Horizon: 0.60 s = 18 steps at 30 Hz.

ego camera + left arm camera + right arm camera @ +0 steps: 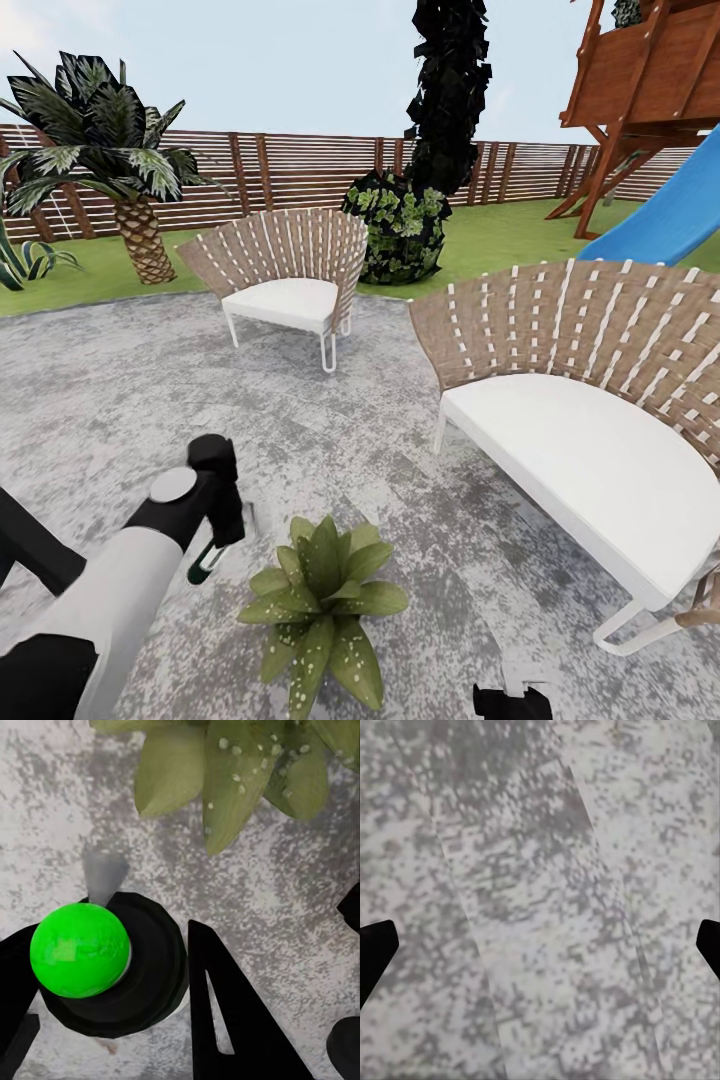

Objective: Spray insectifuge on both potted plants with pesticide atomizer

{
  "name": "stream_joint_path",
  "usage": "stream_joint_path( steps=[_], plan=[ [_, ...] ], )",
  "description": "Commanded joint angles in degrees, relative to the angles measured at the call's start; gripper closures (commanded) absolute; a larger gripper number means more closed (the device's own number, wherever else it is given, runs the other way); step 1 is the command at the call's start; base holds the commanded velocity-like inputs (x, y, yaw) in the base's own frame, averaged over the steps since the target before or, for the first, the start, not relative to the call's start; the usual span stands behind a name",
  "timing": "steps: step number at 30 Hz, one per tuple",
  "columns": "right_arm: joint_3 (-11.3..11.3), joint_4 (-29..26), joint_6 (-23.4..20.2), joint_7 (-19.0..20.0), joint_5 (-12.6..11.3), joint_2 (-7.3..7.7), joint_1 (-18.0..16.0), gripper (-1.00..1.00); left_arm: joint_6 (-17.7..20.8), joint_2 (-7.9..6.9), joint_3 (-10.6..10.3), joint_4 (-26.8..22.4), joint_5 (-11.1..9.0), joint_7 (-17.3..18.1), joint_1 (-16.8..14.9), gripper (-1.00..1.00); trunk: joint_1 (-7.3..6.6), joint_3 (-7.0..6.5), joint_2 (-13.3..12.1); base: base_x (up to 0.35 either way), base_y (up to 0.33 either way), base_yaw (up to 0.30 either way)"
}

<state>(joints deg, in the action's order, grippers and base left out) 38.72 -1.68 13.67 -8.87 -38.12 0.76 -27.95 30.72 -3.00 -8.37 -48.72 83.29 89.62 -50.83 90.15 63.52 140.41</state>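
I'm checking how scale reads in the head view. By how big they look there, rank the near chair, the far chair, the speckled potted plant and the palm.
1. Near chair, helped by closeness.
2. Palm and far chair: the palm looks bigger.
3. Potted plant, smallest.

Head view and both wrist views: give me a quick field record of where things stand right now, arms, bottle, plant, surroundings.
left gripper: shut on the pesticide atomizer, held low over the patio
atomizer aim: nozzle end toward the potted plant
potted plant: on the stone beside the left gripper, speckled leaves, pot hidden
right gripper: open, nothing between the fingers, over bare stone
seating: small chair farther off, bench to the right
background: fence, palm, slide
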Motion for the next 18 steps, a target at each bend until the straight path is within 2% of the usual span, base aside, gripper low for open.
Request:
stream_joint_path(
  steps=[1,2,4,7,12,18],
  plan=[
    [0.5,-0.1,0.0,-0.3,-0.4,0.03,0.0,-1.0,0.4,0.23,-0.3,-0.6,0.3,0.4,-0.1,1.0,-0.01,0.05,0.0,0.0,0.0,0.0],
    [0.5,-0.1,0.0,-0.3,-0.4,0.03,0.0,-1.0,0.2,0.32,-0.9,-1.1,0.3,0.4,-0.1,1.0,-0.01,0.05,0.0,0.0,0.0,0.0],
    [0.5,-0.1,0.0,-0.3,-0.4,0.03,0.0,-1.0,0.2,0.31,-3.7,-2.5,0.3,0.4,-0.2,1.0,-0.01,0.05,0.0,0.0,0.0,0.0],
    [0.5,-0.1,0.0,-0.3,-0.4,0.27,0.0,-1.0,0.3,0.36,-5.8,-3.4,-0.1,0.4,-0.2,1.0,-0.01,0.05,0.0,0.0,0.0,0.0],
    [0.5,-0.1,0.1,-0.2,-0.4,0.52,0.0,-1.0,0.3,0.32,-5.8,-3.6,-0.6,0.4,-0.5,1.0,-0.01,0.05,0.0,0.0,0.0,0.0],
    [0.5,-0.2,0.3,-0.3,-0.6,0.47,0.0,-1.0,0.5,1.14,-5.6,-3.6,-0.7,0.4,-1.7,1.0,-0.01,0.05,0.0,0.011,-0.009,0.045]
  ],
)
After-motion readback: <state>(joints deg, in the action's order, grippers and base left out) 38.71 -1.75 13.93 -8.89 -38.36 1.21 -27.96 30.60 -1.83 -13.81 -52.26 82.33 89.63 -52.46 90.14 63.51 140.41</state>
